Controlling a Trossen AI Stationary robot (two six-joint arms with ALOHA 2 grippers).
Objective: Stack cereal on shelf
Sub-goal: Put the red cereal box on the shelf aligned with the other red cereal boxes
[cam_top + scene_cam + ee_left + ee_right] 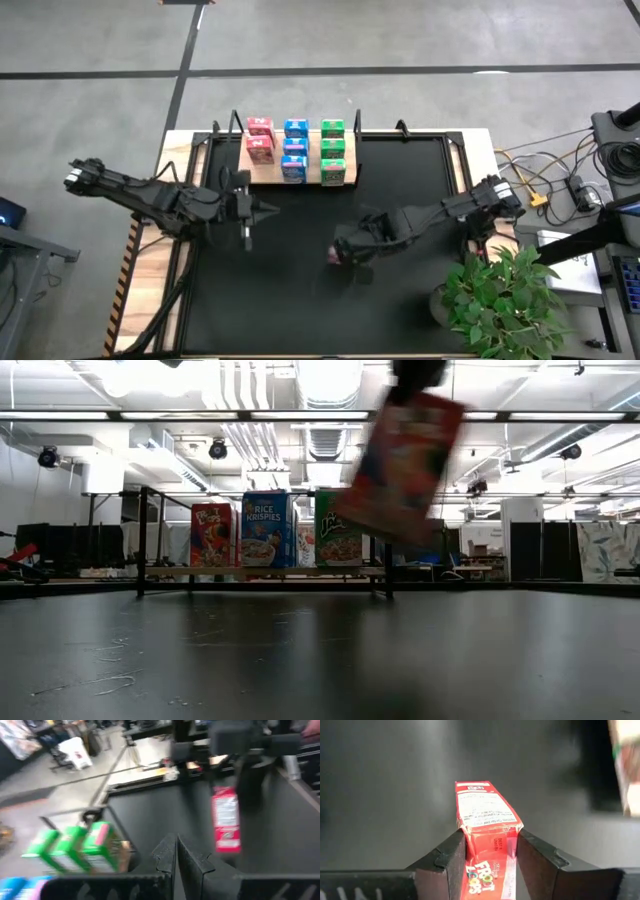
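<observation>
The last red box (487, 840) hangs above the table (400, 310), clamped in the right claw (343, 254), well apart from the shelf (300, 178). The shelf already carries eight boxes: two red (260, 138), three blue (294, 148), three green (333, 148). One placement seems left. The left claw (268, 209) waits clenched and empty near the shelf.

Bright, even light falls from ceiling strip lamps (330, 415) that glare white in the low view. The held red cereal box (405, 455) is motion-smeared there. The left wrist view is blurred throughout; the right wrist view's background is soft.
</observation>
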